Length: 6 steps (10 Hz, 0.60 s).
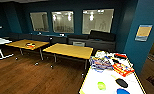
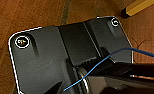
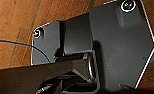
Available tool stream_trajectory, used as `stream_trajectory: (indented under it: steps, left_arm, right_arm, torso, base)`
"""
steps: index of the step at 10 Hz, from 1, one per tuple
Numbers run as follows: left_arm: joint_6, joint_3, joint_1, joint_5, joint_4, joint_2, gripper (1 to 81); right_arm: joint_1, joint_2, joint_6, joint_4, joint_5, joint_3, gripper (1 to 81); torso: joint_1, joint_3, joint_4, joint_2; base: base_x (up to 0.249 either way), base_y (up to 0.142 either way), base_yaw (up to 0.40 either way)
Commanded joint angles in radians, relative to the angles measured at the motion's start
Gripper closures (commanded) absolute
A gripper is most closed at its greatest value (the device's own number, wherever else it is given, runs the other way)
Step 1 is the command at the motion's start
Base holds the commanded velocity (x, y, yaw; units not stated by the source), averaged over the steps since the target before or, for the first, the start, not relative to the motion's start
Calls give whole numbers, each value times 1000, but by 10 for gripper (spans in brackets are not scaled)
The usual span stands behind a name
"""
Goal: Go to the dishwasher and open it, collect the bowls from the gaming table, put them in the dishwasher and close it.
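The gaming table (image 1: 93, 82), a long narrow surface with a white top and a thin yellowish edge, is seen at the lower right of the head view. Two bowls are set near its close end: a lime green bowl (image 1: 101, 85) and, just beside it toward the edge of the picture, a bright blue bowl (image 1: 123, 91), cut off by the frame. A dark oval object (image 1: 121, 83) lies between them and a red-and-orange packet (image 1: 122, 69); further along, a heap of colourful printed packets (image 1: 101, 63) is spread over the top. No writing on any of these can be read, and the yellow poster (image 1: 143, 32) on the teal wall is likewise illegible.

No gripper is seen near the bowls. In both wrist views only the robot's dark plates are shown above a reddish-brown wooden floor (image 2: 43, 15), with a thin blue cable (image 2: 98, 65) crossing; whether the left or right fingers are spread or closed cannot be told.

Two light wooden tables (image 1: 68, 50) on thin metal legs are placed mid-room, in front of a dark bench (image 1: 93, 41) and three frosted windows (image 1: 63, 21).
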Motion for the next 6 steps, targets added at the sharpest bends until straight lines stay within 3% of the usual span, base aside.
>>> stream_trajectory:
  steps: [1,6]
  left_arm:
    - [0,6,-44,44,8,-2,10]
    - [1,9,-44,49,12,-7,10]
  right_arm:
    - [44,-2,-2,-10,-52,5,10]
    - [42,-2,-2,-10,-50,5,10]
  torso:
    - [0,0,0,0]
    - [0,0,0,0]
  base:
    - [0,0,0]
    - [0,0,-26]
